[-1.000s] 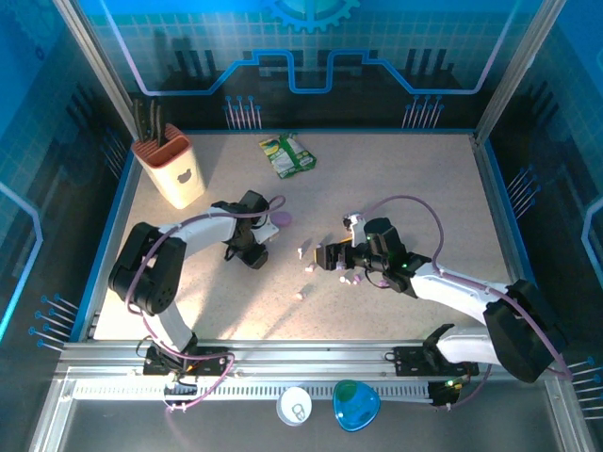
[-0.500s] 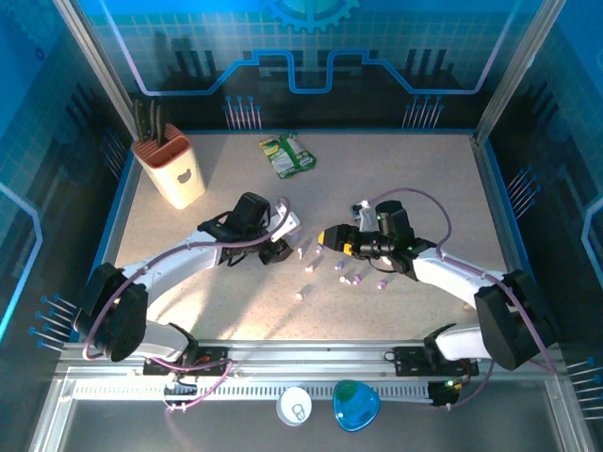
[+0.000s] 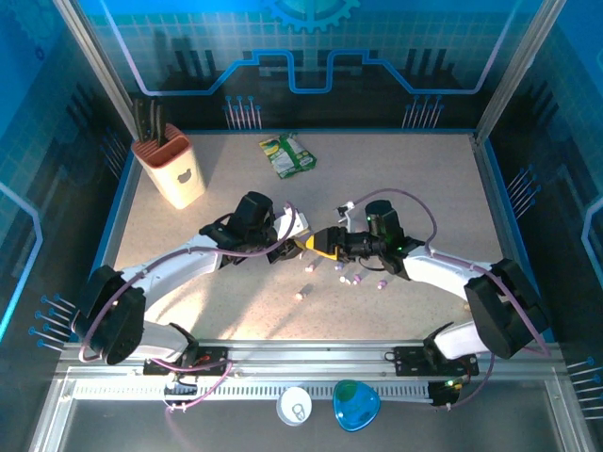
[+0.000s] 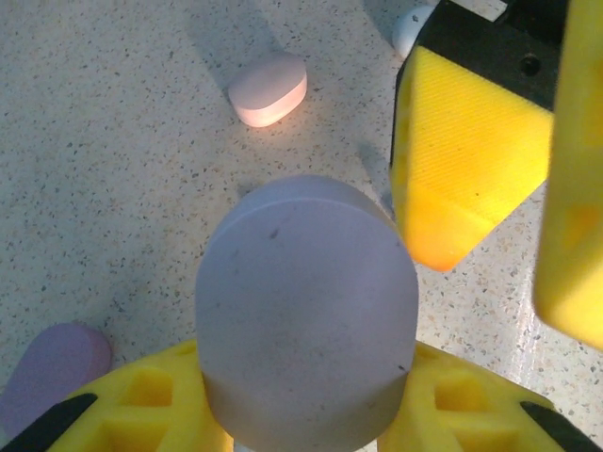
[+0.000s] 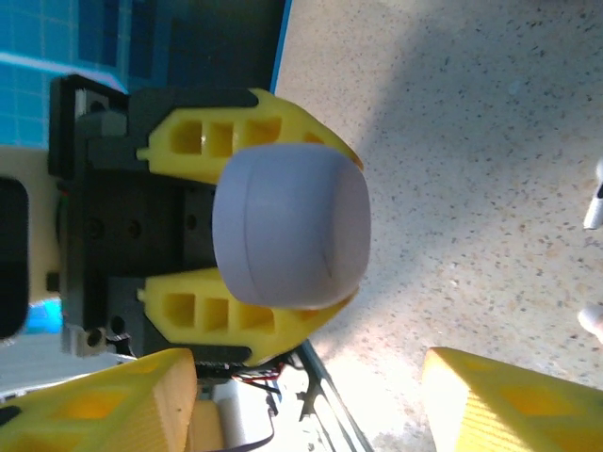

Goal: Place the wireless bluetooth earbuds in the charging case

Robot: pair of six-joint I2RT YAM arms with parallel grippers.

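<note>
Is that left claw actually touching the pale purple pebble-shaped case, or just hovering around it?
Touching. In the right wrist view the left gripper's yellow fingers press against both sides of the lavender case, with no gap.

A speckled beige tabletop [image 3: 424, 179], edged in blue and brightest toward 6 o'clock, sits inside blue grid-patterned walls [image 3: 396, 38] with what looks like a gear emblem [image 3: 311, 11] at 12 o'clock, silver frame posts [image 3: 94, 71] slanting at 11 and 1, and a metal rail [image 3: 301, 356] at 6.

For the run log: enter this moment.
left gripper: shut on lilac case | right gripper: open, facing case | earbuds: loose on table
</note>
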